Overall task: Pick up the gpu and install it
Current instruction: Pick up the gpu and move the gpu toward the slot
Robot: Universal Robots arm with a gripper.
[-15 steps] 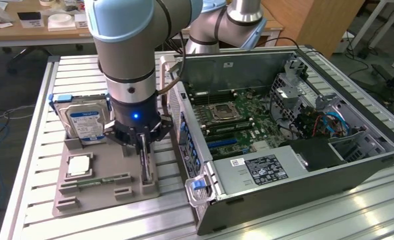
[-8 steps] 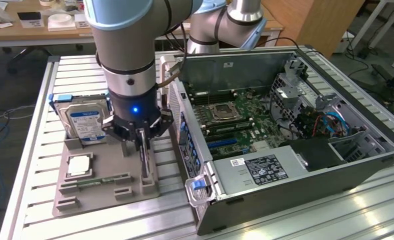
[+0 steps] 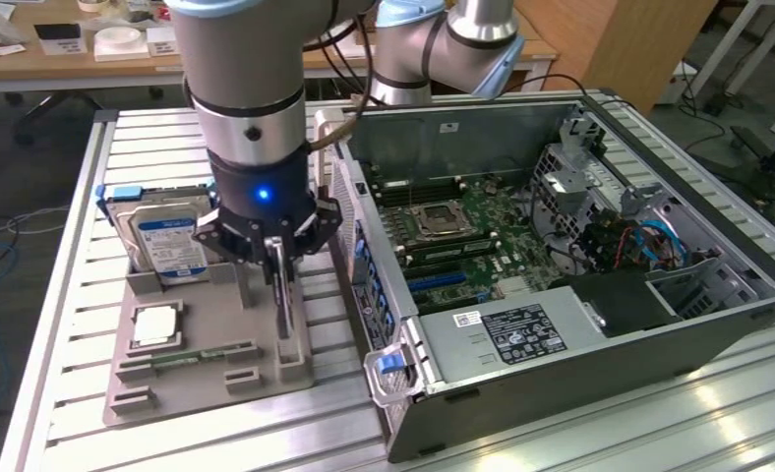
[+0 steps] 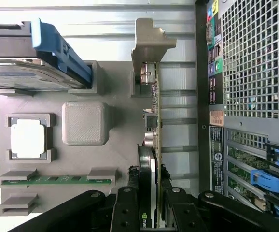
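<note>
Grey moulded plastic makes up the parts tray (image 3: pixel 139 393), which is set on the slatted aluminium bench (image 3: pixel 151 147) just beside the open computer case (image 3: pixel 702 324). In the exterior view, the end effector (image 3: pixel 272 258) is seen lowered over the tray's edge nearest the case. The gpu (image 3: pixel 284 310) hangs on edge directly beneath it, raised out of its slot, and a hard drive (image 3: pixel 167 244) is racked upright to the exterior view's left. In the wrist view, the gpu (image 4: pixel 154 111) is seen edge-on. Its silver bracket (image 4: pixel 151 41) is raised above the tray's end holder, and the fingers (image 4: pixel 127 205) are pressed against both faces of the card at the end away from the bracket, so the end effector (image 4: pixel 151 193) is judged to be clamped on the gpu. The card appears already lifted clear of the tray. A processor (image 4: pixel 28 137) and a memory stick (image 4: pixel 52 180) lie in their own recesses well apart from the grasp. The step in hand is judged to be lifting the card away. It is done well if the clamp is kept square on the flat faces and the card is raised straight up from the tray. Twist should be avoided so that the bracket is not caught on its holder, and the nearby case wall (image 4: pixel 250 63) should be kept clear.
</note>
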